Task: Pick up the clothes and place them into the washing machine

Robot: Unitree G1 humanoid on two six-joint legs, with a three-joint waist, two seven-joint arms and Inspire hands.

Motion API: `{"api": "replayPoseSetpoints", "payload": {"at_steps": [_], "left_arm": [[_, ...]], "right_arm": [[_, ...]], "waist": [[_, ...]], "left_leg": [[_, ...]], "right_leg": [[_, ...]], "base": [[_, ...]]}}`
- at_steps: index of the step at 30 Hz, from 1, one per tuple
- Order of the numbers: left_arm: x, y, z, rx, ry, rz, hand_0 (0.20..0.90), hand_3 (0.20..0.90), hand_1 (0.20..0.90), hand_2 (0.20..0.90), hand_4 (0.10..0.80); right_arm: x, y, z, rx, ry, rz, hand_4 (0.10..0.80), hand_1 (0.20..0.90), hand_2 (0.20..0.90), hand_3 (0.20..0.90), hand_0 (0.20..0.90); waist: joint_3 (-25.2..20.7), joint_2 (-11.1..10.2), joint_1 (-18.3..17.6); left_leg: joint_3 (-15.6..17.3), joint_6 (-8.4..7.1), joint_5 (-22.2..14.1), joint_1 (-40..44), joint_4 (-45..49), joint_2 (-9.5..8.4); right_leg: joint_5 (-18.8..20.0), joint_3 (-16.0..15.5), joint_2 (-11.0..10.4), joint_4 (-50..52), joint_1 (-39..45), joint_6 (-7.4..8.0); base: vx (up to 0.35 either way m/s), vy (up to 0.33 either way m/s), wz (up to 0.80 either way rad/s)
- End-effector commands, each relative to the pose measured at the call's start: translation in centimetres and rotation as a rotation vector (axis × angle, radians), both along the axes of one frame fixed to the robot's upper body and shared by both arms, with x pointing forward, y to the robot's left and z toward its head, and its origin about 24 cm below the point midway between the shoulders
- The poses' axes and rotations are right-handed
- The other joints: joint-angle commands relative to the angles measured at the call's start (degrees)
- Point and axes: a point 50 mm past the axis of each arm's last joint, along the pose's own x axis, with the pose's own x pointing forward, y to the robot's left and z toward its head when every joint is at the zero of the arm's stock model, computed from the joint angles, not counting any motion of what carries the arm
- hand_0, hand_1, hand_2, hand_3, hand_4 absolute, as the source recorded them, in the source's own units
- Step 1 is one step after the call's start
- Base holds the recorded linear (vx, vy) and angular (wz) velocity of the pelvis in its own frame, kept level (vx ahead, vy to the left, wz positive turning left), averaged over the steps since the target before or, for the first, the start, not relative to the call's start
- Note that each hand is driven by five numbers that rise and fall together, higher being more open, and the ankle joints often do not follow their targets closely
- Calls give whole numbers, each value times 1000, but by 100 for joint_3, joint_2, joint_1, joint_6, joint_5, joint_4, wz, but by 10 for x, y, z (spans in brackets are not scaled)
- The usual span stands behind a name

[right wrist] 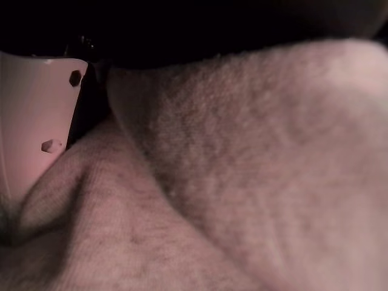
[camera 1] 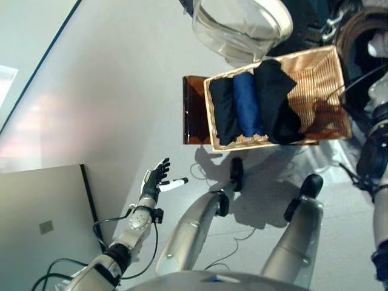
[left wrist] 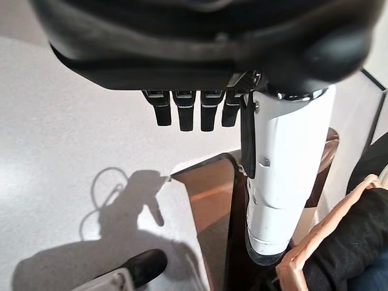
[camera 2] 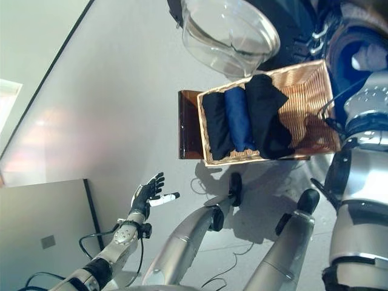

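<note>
A wicker basket (camera 1: 324,60) stands on a brown stool (camera 1: 195,109). It holds a black garment (camera 1: 224,109), a rolled blue one (camera 1: 247,103) and a larger black one (camera 1: 276,100). The washing machine's drum (camera 2: 348,36) opens at the far right, with a pale cloth (camera 2: 371,57) showing inside it. My right arm reaches up into that opening. In the right wrist view the pale cloth (right wrist: 242,170) fills the picture, pressed against my right hand's white thumb (right wrist: 30,121). My left hand (camera 1: 157,179) hangs open and empty over the floor, left of the basket.
The machine's round glass door (camera 1: 242,24) stands swung open just behind the basket. A grey cabinet (camera 1: 36,224) takes up the lower left corner. Bare grey floor (camera 1: 121,91) lies left of the stool.
</note>
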Motion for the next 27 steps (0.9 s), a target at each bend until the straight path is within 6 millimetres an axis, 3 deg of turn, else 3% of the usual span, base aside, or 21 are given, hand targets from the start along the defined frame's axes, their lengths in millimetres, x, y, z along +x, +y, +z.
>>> {"api": "replayPoseSetpoints", "payload": {"at_steps": [1,9,17,22,26,27], "left_arm": [[-9,46,0,75,-23,154,900,900,900,900,800],[-10,45,-3,54,-5,166,900,900,900,900,800],[-11,40,-8,50,32,145,900,900,900,900,800],[-10,41,-9,52,41,150,900,900,900,900,800],[-9,42,-14,69,72,151,900,900,900,900,800],[-7,40,-15,72,80,143,900,900,900,900,800]], "right_arm": [[-48,14,105,-425,-244,-132,800,900,900,900,900],[-28,13,80,-390,-142,-76,800,900,900,900,900],[1,10,23,-230,-41,27,800,900,900,900,900],[22,26,-10,-151,-24,128,800,900,900,900,900],[46,54,-52,-76,33,256,800,900,900,900,900],[55,67,-72,-40,74,300,800,900,900,900,900]], "waist": [[-259,272,-17],[-253,278,-9],[-221,320,-5],[-183,322,17],[-124,221,-26],[-110,164,-51]], "left_leg": [[-307,-809,-834,-168,587,251],[-258,-770,-827,-94,511,219],[-271,-751,-799,-1,414,204],[-267,-731,-787,97,359,205],[-251,-714,-780,250,293,245],[-255,-706,-779,295,282,274]], "right_leg": [[-206,235,243,-220,335,-280],[-159,285,254,-245,364,-262],[-149,242,252,-379,525,-262],[-121,206,279,-460,633,-273],[-81,145,353,-598,846,-290],[-67,108,390,-664,932,-296]], "base": [[21,6,6],[0,0,0],[0,0,0],[12,4,-5],[11,-2,-11],[24,-21,-13]]}}
